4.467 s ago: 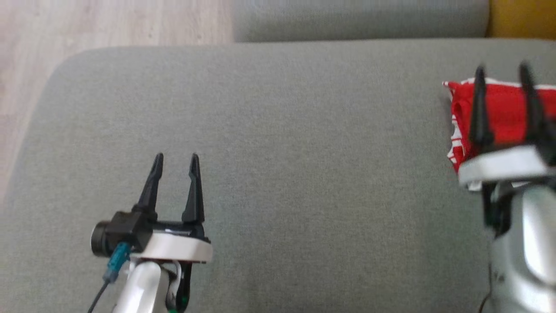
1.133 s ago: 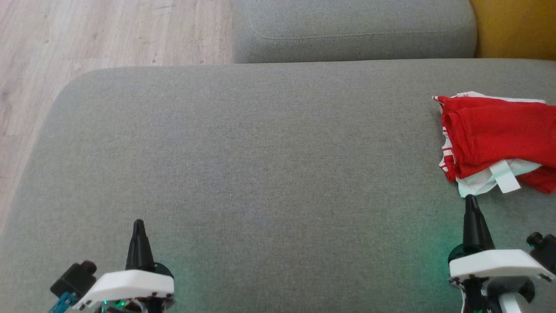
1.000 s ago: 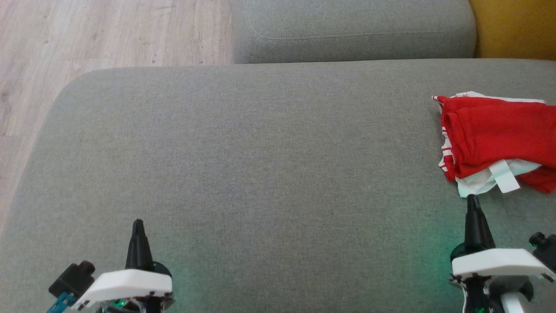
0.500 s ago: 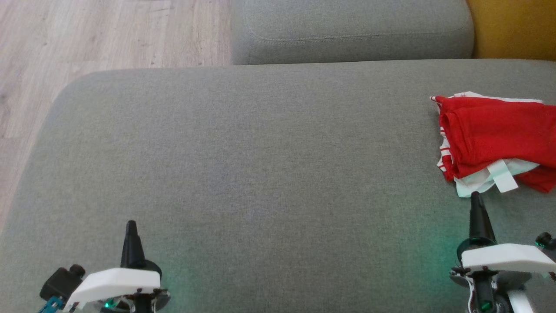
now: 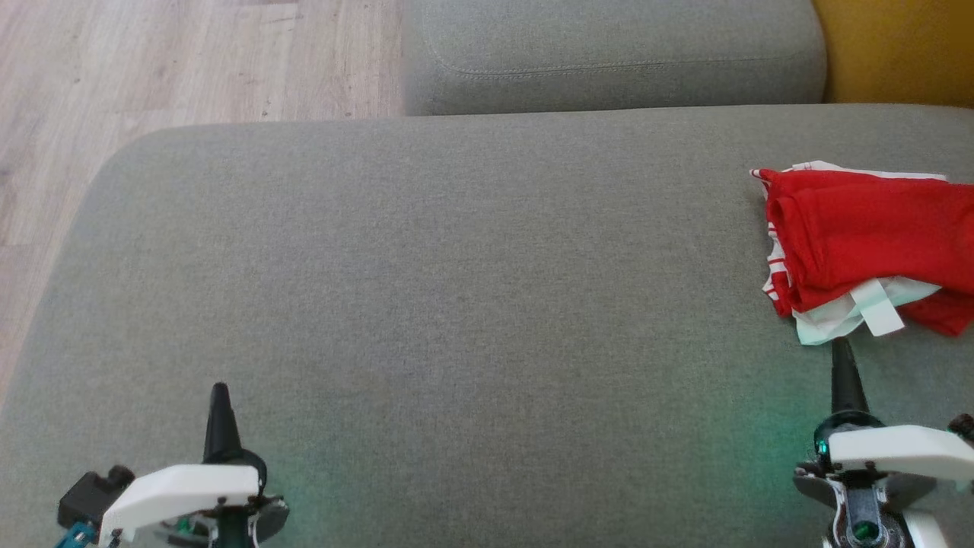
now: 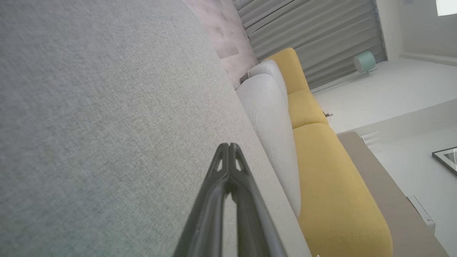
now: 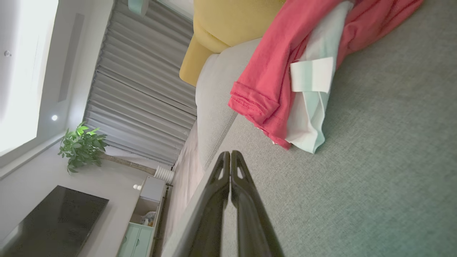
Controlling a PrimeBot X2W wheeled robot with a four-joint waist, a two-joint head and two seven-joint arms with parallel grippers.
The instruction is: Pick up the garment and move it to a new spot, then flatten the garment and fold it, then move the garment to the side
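Head view, left gripper [image 5: 220, 394]: low at the near left, fingers pressed together, nothing held, poised over bare upholstery.
Right gripper [image 5: 840, 352]: low at the near right, fingers likewise together and empty; tip just short of the garment's near white edge, apart from it as far as can be told.
Seat cushion [image 5: 456, 266]: grey fabric, a broad bare stretch across the middle and left.
Garment [image 5: 860, 236]: red with white parts, gathered into a compact folded bundle at the right side of the seat cushion, cut off by the frame's right edge; a white strip poking out along the near edge.
Back cushion [image 5: 609, 53]: grey, beyond the seat cushion, with a yellow cushion [image 5: 898, 46] to its right.
Floor [image 5: 152, 61]: pale wood, far left.
Step in hand: probably the last one, judging by a folded bundle already lying off to the side and both grippers clear of it.
Next move: likely little left; keeping the right tip off the loose white edge so as not to drag the fold open, or, if tidying is wanted, parting the fingers first and pinching that edge.
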